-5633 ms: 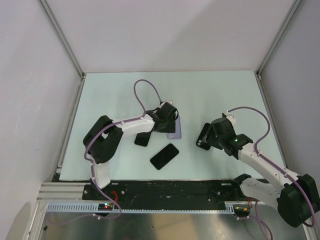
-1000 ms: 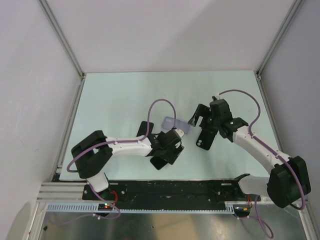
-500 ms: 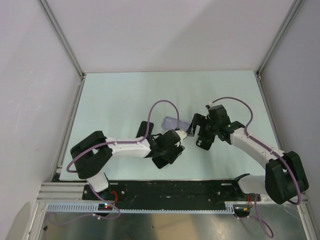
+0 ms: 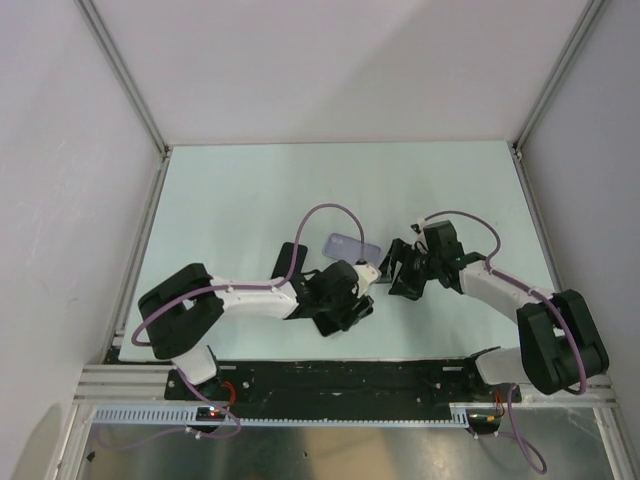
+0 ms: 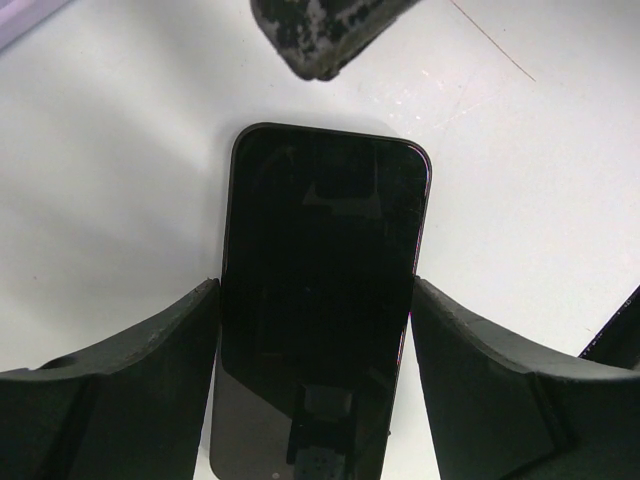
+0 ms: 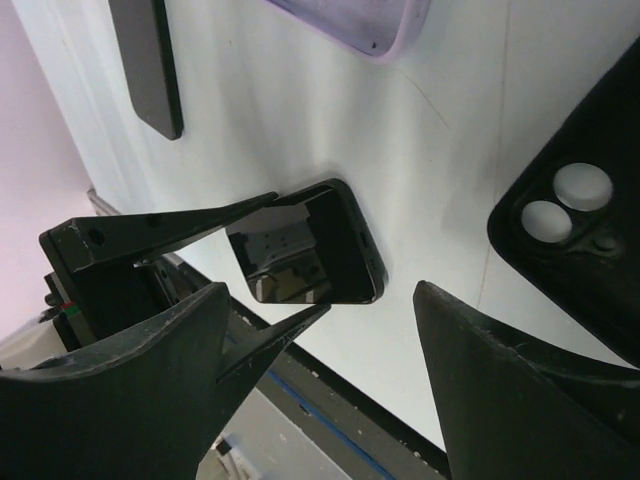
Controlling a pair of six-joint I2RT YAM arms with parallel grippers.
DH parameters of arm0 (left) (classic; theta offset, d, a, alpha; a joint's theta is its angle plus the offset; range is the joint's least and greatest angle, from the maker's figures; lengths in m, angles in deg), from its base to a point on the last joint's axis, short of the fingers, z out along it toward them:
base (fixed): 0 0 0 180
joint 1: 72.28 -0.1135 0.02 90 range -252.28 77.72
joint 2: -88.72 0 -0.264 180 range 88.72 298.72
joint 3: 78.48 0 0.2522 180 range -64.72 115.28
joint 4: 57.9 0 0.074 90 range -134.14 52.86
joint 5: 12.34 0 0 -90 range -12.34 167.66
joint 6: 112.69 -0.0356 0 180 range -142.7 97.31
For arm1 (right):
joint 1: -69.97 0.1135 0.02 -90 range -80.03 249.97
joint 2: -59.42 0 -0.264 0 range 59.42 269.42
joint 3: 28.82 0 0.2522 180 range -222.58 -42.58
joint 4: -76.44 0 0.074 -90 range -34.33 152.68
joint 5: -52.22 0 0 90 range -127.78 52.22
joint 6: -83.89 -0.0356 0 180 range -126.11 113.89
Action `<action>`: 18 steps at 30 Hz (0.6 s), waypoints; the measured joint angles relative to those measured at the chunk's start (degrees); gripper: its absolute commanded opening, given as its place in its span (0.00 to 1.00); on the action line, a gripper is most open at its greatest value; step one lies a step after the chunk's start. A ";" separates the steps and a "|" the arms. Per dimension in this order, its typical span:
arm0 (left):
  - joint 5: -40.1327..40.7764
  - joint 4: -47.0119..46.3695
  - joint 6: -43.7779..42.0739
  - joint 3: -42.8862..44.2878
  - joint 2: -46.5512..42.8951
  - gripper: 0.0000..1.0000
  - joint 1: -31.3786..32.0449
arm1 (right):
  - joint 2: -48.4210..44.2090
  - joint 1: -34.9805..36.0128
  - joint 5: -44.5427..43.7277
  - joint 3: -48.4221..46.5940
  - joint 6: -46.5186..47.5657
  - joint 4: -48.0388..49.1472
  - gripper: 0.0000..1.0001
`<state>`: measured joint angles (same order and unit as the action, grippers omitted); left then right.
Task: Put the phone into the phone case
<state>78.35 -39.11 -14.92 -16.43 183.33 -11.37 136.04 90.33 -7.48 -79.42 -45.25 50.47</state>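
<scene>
A black phone (image 5: pixel 320 260) lies screen up on the pale table. My left gripper (image 5: pixel 315 287) is shut on the phone, one finger against each long side. In the top view the left gripper (image 4: pixel 345 298) covers the phone (image 4: pixel 335 318) near the front middle. A clear lilac case (image 4: pixel 352 246) lies just behind it. A black case (image 6: pixel 570 225) with camera holes lies right of it. My right gripper (image 4: pixel 396 268) is open and empty, low over the table between the black case and the phone. Its view shows the phone (image 6: pixel 310 245) between the left fingers.
Another dark flat phone-like slab (image 4: pixel 290 262) lies left of the lilac case, partly under the left arm. The lilac case (image 6: pixel 350 20) and this slab (image 6: pixel 150 60) show in the right wrist view. The table's front rail (image 4: pixel 320 378) is close in front of the phone.
The left gripper left the lilac case and came down onto the black phone. Over the last second the right gripper moved left and forward, close to the left gripper.
</scene>
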 measured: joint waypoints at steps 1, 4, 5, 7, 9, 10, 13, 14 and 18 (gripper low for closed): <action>-0.02 -0.26 -0.20 -0.17 -0.13 0.52 0.00 | 0.39 -0.11 0.70 0.24 -0.26 0.68 0.77; -0.04 -0.72 -0.31 -0.94 -0.76 0.52 0.00 | 1.86 -0.46 2.99 1.07 -1.42 3.26 0.75; -0.04 -0.79 -0.31 -1.11 -1.01 0.51 0.00 | 2.25 -0.52 3.56 1.31 -1.70 3.89 0.75; -0.07 -0.92 -0.31 -1.46 -1.64 0.51 0.00 | 3.02 -0.72 4.70 1.84 -2.34 5.01 0.75; -0.04 -0.98 -0.33 -1.64 -2.25 0.51 0.00 | 3.48 -0.90 5.57 2.36 -2.84 6.05 0.74; 0.00 -1.05 -0.35 -1.68 -2.51 0.51 0.00 | 3.63 -0.98 5.88 2.49 -2.89 6.34 0.74; 0.17 -1.31 -0.55 -1.68 -3.30 0.51 0.00 | 4.28 -1.05 6.93 2.86 -3.26 7.63 0.72; 0.20 -1.36 -0.72 -1.68 -3.56 0.51 0.00 | 4.61 -1.05 7.26 2.99 -3.32 8.02 0.71; 0.37 -1.55 -0.90 -1.68 -4.17 0.51 0.00 | 6.36 -0.96 8.26 3.37 -3.63 9.51 0.68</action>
<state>78.72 -40.66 -15.82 -18.11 179.15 -11.37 142.40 89.37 0.79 -76.06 -48.87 59.98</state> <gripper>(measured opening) 0.737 0.705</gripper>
